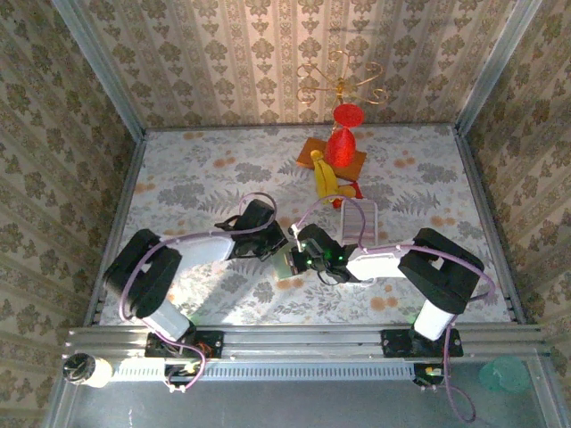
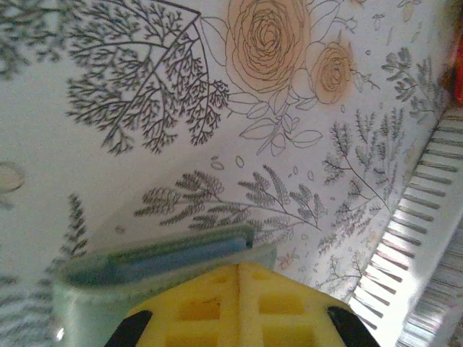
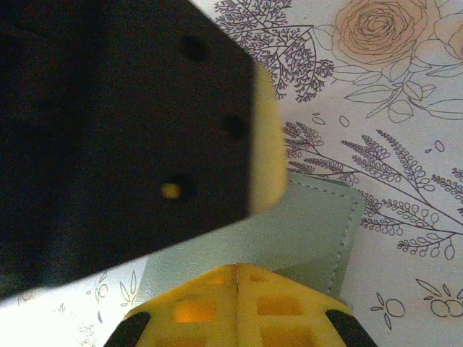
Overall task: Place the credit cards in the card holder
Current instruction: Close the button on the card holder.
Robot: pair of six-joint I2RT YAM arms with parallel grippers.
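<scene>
The sage-green card holder (image 1: 285,265) lies on the floral cloth between the two arms. In the left wrist view its mouth (image 2: 173,254) faces me with a blue card's edge (image 2: 184,258) inside the slot. My left gripper (image 2: 239,265) is shut, its yellow tips resting at the holder's near lip. My right gripper (image 3: 237,267) is also shut, tips on the holder's flat face (image 3: 311,228); nothing shows between either pair of fingers. The left gripper's finger (image 3: 265,144) presses on the holder's far side. No other credit cards show in the slotted white tray.
Behind the tray (image 1: 373,211) an orange board (image 1: 311,152) carries a red cone-shaped object (image 1: 341,143) and yellow bananas (image 1: 326,176). A gold wire ornament (image 1: 339,85) stands at the back wall. Metal rails frame the table.
</scene>
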